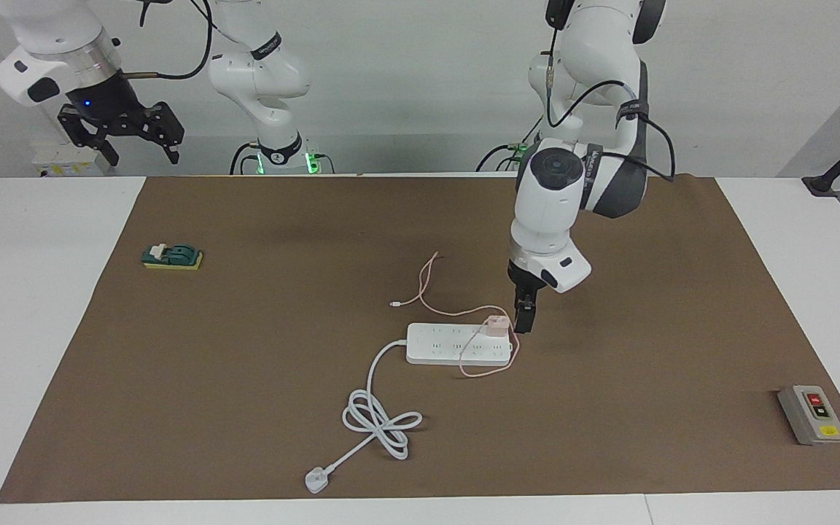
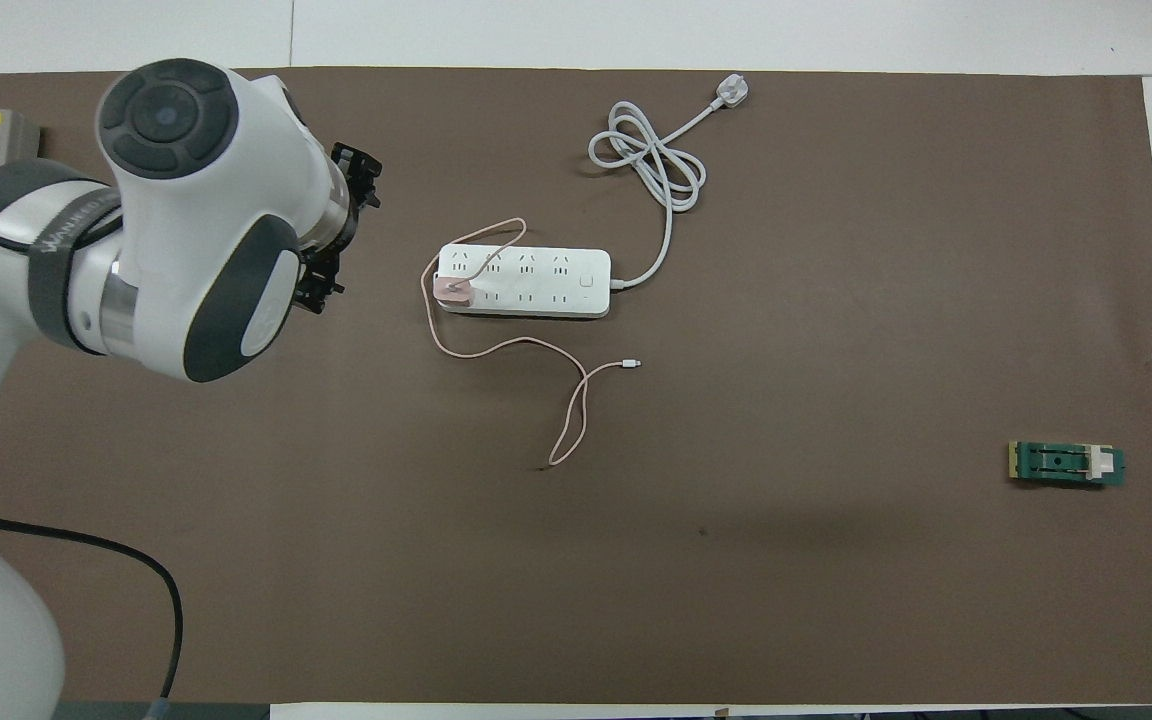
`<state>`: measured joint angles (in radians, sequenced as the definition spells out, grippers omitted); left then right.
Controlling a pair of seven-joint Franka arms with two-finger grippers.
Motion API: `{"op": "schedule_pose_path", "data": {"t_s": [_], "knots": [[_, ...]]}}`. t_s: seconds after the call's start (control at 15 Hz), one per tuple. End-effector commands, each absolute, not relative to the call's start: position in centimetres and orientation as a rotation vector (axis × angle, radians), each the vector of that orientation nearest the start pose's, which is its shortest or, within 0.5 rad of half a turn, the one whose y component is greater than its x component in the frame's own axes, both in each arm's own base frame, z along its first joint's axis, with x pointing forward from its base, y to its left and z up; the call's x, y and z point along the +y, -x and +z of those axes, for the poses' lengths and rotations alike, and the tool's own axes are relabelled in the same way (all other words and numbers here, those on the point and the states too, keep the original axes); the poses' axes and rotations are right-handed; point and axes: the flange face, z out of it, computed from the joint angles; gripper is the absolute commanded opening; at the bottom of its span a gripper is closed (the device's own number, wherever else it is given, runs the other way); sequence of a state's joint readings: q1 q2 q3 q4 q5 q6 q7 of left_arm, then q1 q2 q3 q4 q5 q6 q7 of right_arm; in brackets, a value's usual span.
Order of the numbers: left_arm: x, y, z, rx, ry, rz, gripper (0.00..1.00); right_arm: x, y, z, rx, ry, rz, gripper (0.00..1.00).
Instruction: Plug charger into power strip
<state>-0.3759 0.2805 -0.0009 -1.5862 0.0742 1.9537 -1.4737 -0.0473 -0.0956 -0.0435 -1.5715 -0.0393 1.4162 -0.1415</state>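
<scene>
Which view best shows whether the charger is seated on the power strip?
The overhead view: the charger sits unobstructed on the power strip, at its end toward the left arm. In the facing view it shows from the side, close beside the left end effector. Neither view shows the prongs.

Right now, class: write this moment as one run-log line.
charger: seated on power strip, left-arm end | left tool: raised above table, holding nothing | right tool: waiting, open, raised
</scene>
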Motion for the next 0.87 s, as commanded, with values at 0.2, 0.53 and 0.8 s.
{"op": "schedule_pose_path", "data": {"t_s": [0.2,0.53,0.8], "knots": [[-13.4,-62.2,54.6,-0.965,2.972,-0.19,1.0,-6.0,-49.9,66.2,-0.081,3.181,0.098,1.0],[-4.6,-59.9,59.1,-0.387,3.063,-0.144,1.0,-6.0,-49.9,66.3,-0.08,3.181,0.098,1.0],[-3.9,-56.3,61.0,-0.239,3.066,-0.057,1.0,-6.0,-49.9,66.3,-0.08,3.181,0.098,1.0]]}}
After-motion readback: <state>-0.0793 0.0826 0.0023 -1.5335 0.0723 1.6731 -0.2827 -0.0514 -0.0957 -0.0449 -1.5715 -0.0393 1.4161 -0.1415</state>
